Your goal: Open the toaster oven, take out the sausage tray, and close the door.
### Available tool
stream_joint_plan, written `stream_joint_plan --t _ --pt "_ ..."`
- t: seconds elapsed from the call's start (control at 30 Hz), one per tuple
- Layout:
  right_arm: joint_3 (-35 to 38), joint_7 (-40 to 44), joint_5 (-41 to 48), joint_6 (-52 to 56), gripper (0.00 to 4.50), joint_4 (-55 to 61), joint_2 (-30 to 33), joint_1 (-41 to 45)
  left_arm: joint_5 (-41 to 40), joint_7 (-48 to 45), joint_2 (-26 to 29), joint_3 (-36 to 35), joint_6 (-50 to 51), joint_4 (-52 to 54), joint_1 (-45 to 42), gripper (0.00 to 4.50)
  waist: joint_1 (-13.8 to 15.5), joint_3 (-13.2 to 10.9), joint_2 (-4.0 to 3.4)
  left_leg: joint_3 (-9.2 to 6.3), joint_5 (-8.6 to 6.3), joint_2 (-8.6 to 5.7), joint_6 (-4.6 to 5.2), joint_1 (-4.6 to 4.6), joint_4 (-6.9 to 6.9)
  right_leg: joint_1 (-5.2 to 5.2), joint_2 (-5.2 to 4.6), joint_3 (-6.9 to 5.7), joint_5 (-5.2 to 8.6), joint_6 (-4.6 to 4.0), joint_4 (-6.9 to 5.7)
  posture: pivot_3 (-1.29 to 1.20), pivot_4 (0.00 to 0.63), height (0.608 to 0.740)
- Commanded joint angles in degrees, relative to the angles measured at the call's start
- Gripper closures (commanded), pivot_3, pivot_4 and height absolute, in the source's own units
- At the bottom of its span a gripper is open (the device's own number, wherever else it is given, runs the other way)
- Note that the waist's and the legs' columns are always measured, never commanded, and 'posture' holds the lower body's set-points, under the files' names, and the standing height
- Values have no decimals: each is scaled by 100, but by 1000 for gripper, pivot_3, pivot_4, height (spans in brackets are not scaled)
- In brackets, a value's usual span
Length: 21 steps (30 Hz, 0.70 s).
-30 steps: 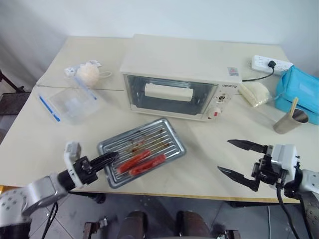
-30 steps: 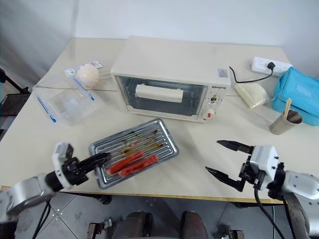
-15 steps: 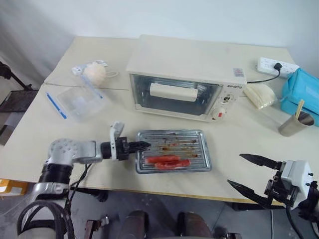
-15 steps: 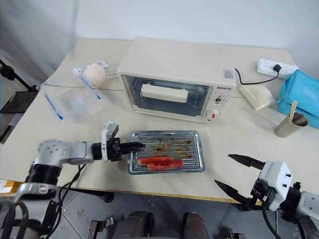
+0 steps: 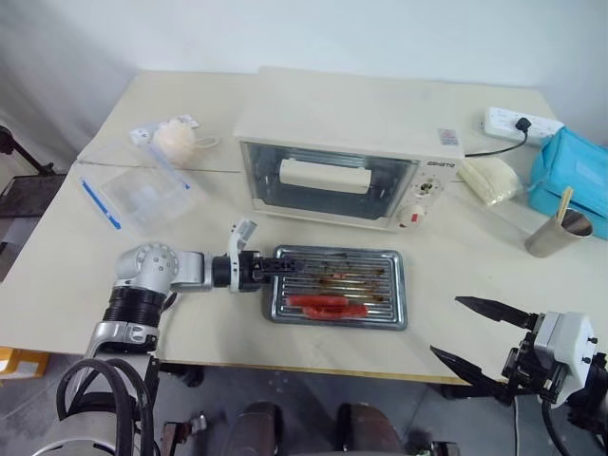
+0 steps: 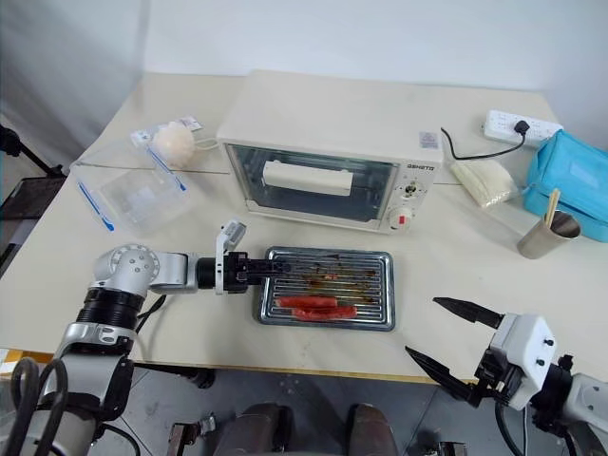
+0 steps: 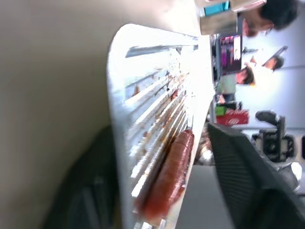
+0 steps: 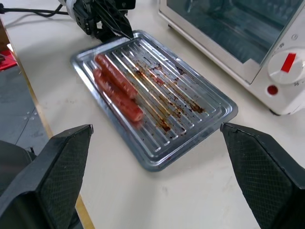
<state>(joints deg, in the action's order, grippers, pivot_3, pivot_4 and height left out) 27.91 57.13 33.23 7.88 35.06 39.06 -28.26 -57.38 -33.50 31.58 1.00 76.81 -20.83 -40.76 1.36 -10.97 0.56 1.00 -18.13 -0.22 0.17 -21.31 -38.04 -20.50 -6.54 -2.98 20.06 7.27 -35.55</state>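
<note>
The sausage tray [image 5: 339,287] lies flat on the desk [image 5: 475,266] just before the closed toaster oven [image 5: 347,142], long axis parallel to the door [image 5: 326,179]; a second ago it sat askew. The left gripper [image 5: 275,269] straddles the tray's left rim, jaws now parted. The right gripper [image 5: 475,332] hangs well apart, jaws wide. The brand label is unreadable.

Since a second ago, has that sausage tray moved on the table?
Yes. The sausage tray has turned from askew to square with the toaster oven and slid rightward in front of its door.
</note>
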Motion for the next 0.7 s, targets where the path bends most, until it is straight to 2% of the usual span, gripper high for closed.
stream_joint_plan --t 0.03,0.07,0.13,0.17,0.27,0.4,0.53,0.6,0.7 --pt "32 99 89 35 0 -128 120 84 437 -675 762 -51 -462 917 462 185 -76 0 0 2 2 4 -6 4 8 -2 1 3 1 -1 -2 0 150 740" --pt "31 140 110 48 0 -179 156 124 640 -903 1020 5 -774 1175 646 16 -105 0 0 2 3 9 -10 6 12 -1 1 4 1 -2 -2 0 150 740" --pt "34 214 146 73 0 -261 227 194 901 -1334 1483 5 -1215 1616 1019 16 -148 0 -1 1 3 11 -12 6 17 -2 0 7 4 -7 1 0 150 740" --pt "31 244 155 92 0 -300 257 241 983 -1432 1643 -93 -1361 1730 1195 16 -153 -1 -1 3 3 15 -13 6 19 -4 -4 14 4 -8 0 0 150 740" --pt "-35 359 238 178 0 -416 367 459 1418 -2125 2051 -673 -2759 2007 2103 16 -141 -3 -5 0 1 15 -11 4 20 -1 -18 26 4 -9 11 0 150 740" --pt "-106 433 440 379 0 -414 468 703 1724 -2888 2198 -1371 -4111 2167 3040 16 -121 -4 -6 -17 -2 17 -9 -3 22 0 -44 27 8 -18 35 0 150 740" --pt "-360 649 632 543 0 -464 584 1096 2513 -3497 2153 -1981 -6217 2090 3992 16 -119 -7 -11 -23 -8 3 2 -3 43 1 -74 16 10 -22 51 0 150 740" --pt "-558 797 547 430 0 -547 575 1249 2915 -3659 1966 -2086 -7492 1901 4067 16 -119 -7 -11 -22 -9 0 5 -3 53 0 -79 13 10 -21 60 0 150 740" --pt "-649 900 383 272 0 -707 587 1421 2954 -3674 1813 -2131 -7894 1886 4038 16 -71 -9 -14 -23 -9 -5 7 -4 63 0 -82 0 10 -21 65 0 150 740"
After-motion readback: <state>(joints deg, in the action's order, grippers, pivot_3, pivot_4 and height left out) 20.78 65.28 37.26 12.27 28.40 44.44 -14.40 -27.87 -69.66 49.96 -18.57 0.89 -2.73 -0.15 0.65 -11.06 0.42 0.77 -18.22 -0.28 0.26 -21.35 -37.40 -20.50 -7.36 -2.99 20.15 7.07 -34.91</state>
